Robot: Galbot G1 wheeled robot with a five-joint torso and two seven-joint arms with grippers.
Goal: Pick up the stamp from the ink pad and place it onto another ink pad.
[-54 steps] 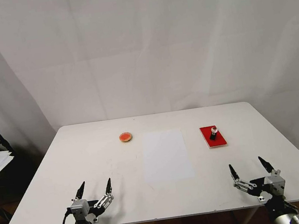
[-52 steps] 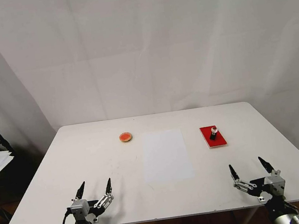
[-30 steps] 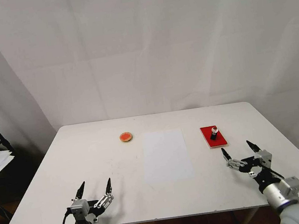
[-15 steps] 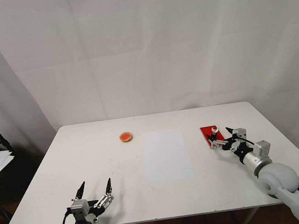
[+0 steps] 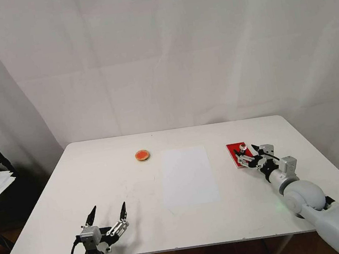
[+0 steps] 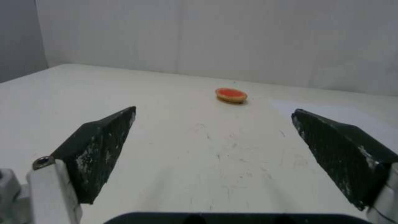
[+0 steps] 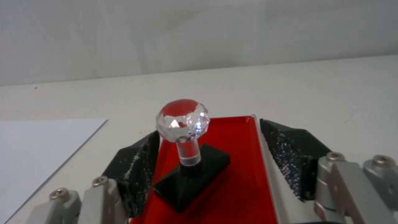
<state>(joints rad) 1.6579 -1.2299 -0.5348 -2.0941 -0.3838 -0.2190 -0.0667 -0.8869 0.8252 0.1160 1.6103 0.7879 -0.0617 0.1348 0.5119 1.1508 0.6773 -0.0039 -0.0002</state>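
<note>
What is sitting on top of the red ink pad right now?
The stamp stands upright on the red ink pad, with the right claw open around it. The pad surface under its black base is hidden.

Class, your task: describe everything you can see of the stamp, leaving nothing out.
The stamp has a rectangular black base, a clear thin stem and a faceted, glassy ball knob reflecting red. It stands upright on the red ink pad. The right gripper is open, one finger on either side; whether either touches it is unclear.
</note>
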